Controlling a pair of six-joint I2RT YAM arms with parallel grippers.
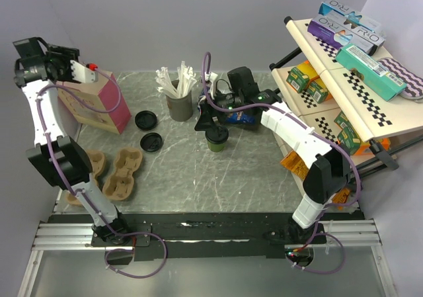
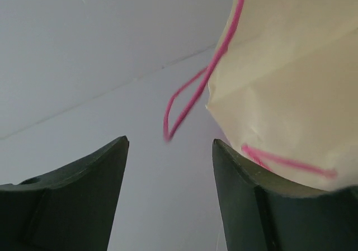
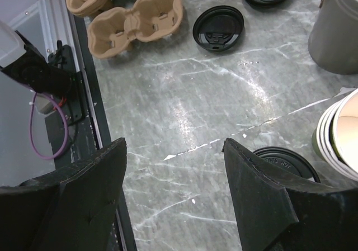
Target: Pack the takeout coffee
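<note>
Top view: L hand [image 1: 82,72] open at bag [image 1: 99,102] top edge, table [image 1: 264,184] far-left; nothing gripped. R hand [image 1: 213,124] open, just above takeout coffee [image 1: 217,138], upright mid-table, not gripped. Loose lids [image 1: 145,120]: 2. Cup carriers [image 1: 122,172]: 2.
L wrist: bag against one finger [image 2: 251,206].
R wrist: takeout coffee beside one finger, outside gap. Cup stack [image 3: 341,131]: 1.
</note>
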